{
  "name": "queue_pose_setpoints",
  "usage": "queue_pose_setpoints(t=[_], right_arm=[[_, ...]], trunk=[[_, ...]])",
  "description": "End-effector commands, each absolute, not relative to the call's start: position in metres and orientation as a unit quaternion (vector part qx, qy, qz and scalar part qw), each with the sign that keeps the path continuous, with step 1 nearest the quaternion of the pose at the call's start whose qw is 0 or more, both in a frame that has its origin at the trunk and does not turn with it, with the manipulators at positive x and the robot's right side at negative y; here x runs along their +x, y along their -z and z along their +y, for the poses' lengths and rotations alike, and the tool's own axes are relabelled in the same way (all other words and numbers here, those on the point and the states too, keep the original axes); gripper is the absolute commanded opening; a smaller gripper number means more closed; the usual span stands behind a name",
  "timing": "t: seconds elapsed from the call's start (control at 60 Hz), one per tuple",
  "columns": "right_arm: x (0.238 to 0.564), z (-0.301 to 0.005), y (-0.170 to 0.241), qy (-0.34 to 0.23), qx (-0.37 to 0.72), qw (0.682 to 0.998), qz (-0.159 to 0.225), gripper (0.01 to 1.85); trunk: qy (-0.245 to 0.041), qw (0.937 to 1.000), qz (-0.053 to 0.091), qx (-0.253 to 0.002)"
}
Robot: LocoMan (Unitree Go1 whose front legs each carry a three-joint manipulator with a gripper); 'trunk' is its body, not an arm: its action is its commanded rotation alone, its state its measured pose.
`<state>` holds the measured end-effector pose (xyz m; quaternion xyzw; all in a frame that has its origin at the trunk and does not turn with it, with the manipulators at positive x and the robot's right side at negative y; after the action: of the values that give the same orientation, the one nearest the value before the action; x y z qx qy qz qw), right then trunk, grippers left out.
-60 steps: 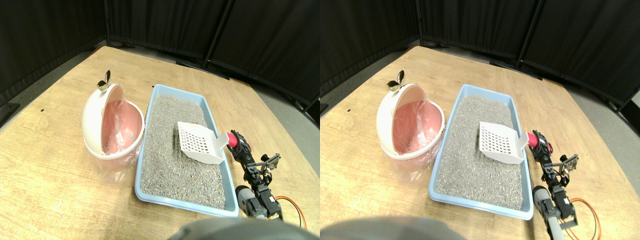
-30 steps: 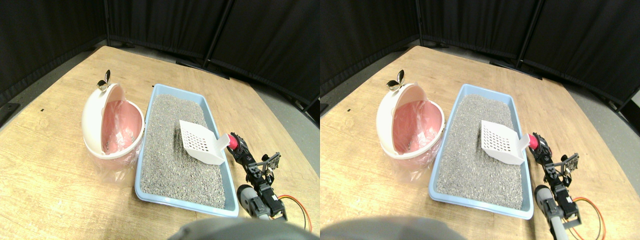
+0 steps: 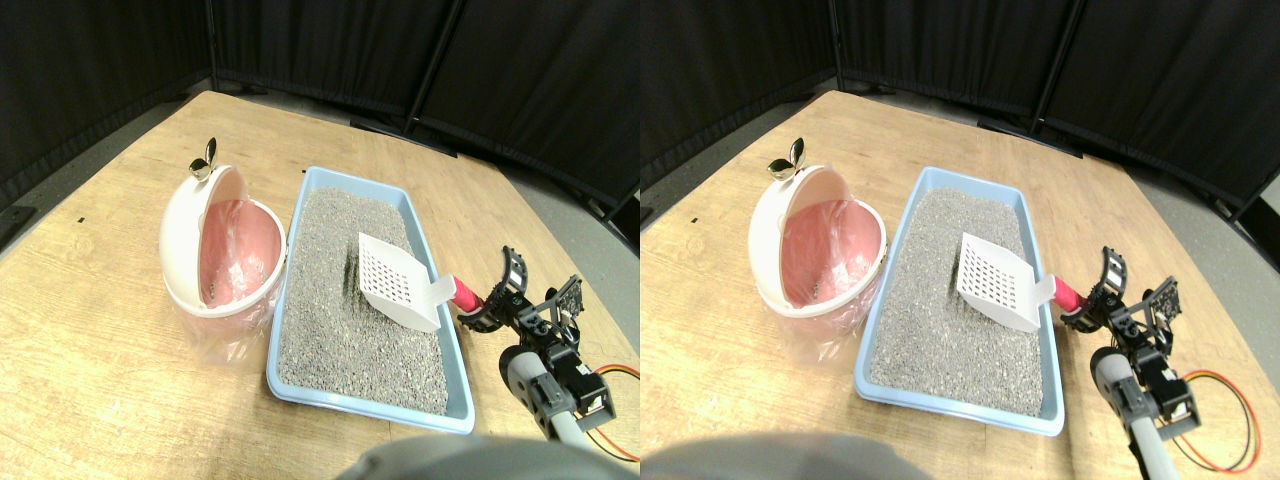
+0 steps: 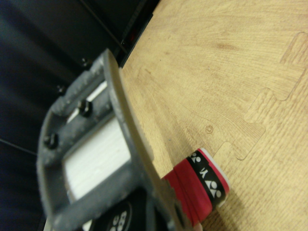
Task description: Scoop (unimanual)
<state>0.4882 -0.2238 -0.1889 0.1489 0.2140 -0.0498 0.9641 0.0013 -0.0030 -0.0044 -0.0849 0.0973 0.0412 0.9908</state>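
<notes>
Scoop [image 3: 396, 283]: lay on litter by the tray [image 3: 459, 372]'s right rim.
Gripper [image 3: 487, 305]: jaws apart around the red handle [image 3: 466, 296] (unclamped).
Next: backing away.

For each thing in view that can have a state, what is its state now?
Bin: lid open, pink liner inside.
Tray: filled with grey litter.
Scoop: resting in the tray, tilted, nothing visible on it.
Scoop handle: sticking out over the tray's rim.
Right gripper: jaws open at the handle.
</notes>
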Motion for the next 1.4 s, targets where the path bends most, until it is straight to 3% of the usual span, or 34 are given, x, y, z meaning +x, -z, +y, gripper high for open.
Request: queue_pose_setpoints(t=[0.017, 0.35, 0.533, 0.617, 0.65, 0.667, 0.7, 0.733, 0.767, 0.783, 0.8, 1.117, 1.317, 1.367, 1.4], right_arm=[[0.490, -0.222, 0.182, 0.040, 0.145, 0.965, 0.215, 1.28], [0.482, -0.223, 0.169, 0.023, 0.144, 0.961, 0.235, 1.38], [0.471, -0.225, 0.153, 0.002, 0.150, 0.963, 0.222, 1.30], [0.467, -0.225, 0.147, -0.015, 0.150, 0.966, 0.209, 1.09], [0.465, -0.226, 0.146, -0.023, 0.154, 0.968, 0.199, 0.94], [0.464, -0.226, 0.144, -0.028, 0.160, 0.968, 0.192, 0.78], [0.463, -0.226, 0.143, -0.027, 0.164, 0.968, 0.190, 0.72], [0.460, -0.226, 0.142, -0.020, 0.171, 0.969, 0.177, 0.51], [0.459, -0.226, 0.142, -0.020, 0.167, 0.971, 0.170, 0.44], [0.458, -0.226, 0.142, -0.040, 0.167, 0.975, 0.144, 0.16], [0.457, -0.226, 0.142, -0.050, 0.156, 0.977, 0.137, 0.07], [0.444, -0.231, 0.147, -0.073, 0.110, 0.990, 0.044, 0.05], [0.430, -0.238, 0.151, -0.067, 0.109, 0.991, 0.045, 0.05], [0.428, -0.240, 0.153, -0.091, 0.104, 0.990, 0.021, 0.05], [0.422, -0.240, 0.155, -0.068, 0.096, 0.993, 0.029, 0.05]], trunk=[[-0.045, 0.9899, 0.096, -0.094], [-0.046, 0.9896, 0.099, -0.094], [-0.044, 0.9897, 0.101, -0.092], [-0.043, 0.9898, 0.100, -0.092], [-0.043, 0.9899, 0.100, -0.091], [-0.042, 0.9900, 0.100, -0.090], [-0.042, 0.9900, 0.100, -0.090], [-0.042, 0.9901, 0.100, -0.089], [-0.041, 0.9903, 0.100, -0.088], [-0.040, 0.9904, 0.100, -0.087], [-0.040, 0.9906, 0.100, -0.085], [-0.027, 0.9922, 0.100, -0.070], [-0.012, 0.9935, 0.099, -0.056], [-0.009, 0.9936, 0.099, -0.054], [-0.007, 0.9937, 0.099, -0.052]])
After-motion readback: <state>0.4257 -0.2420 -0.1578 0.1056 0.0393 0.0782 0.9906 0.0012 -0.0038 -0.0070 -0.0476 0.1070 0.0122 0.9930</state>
